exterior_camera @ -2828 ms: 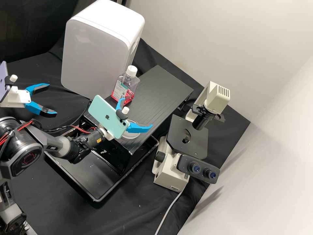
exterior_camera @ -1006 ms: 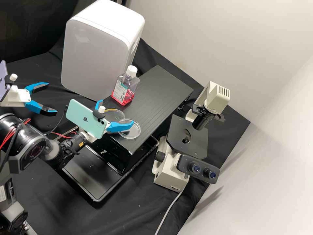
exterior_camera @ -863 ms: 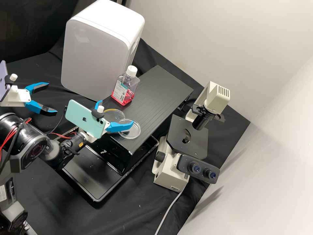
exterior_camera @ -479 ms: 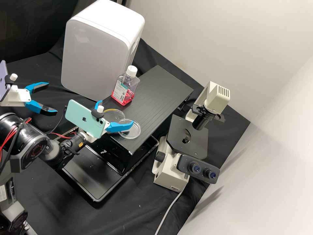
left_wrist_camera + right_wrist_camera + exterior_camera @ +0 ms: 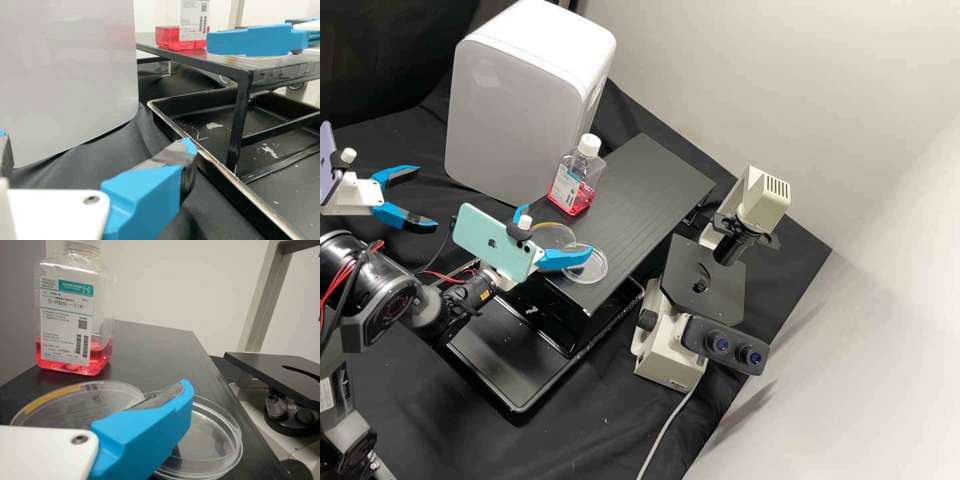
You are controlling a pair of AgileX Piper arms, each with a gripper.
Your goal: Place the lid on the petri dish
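Since the earliest frame the right end effector (image 5: 557,230) has drawn back along the black shelf (image 5: 640,180). Two clear round pieces now show in front of the bottle (image 5: 575,179), where before only one showed under its fingers; in the last second almost nothing has moved. Its fingers are spread wide and grip nothing. Between them, just in front of the bottle, lies the piece with a yellow strip, which I take to be the lid (image 5: 550,235). The petri dish (image 5: 590,263) sits a little farther from the bottle, and the lid's edge overlaps its rim and seems to rest on it. The left end effector (image 5: 427,198), also spread open and empty, hangs over the table (image 5: 620,413), well apart from the bottle. To do this step well, I think the fingers should close softly across the lid's full width on its rim, because thin plastic slips. They should lift it only enough to clear the dish, keep it level, centre it, lower it straight, and let go only when it is seated. The lid is round, so it has no long axis; it lies nearly flat, perhaps a little tilted. Whether its open side faces down I cannot tell.
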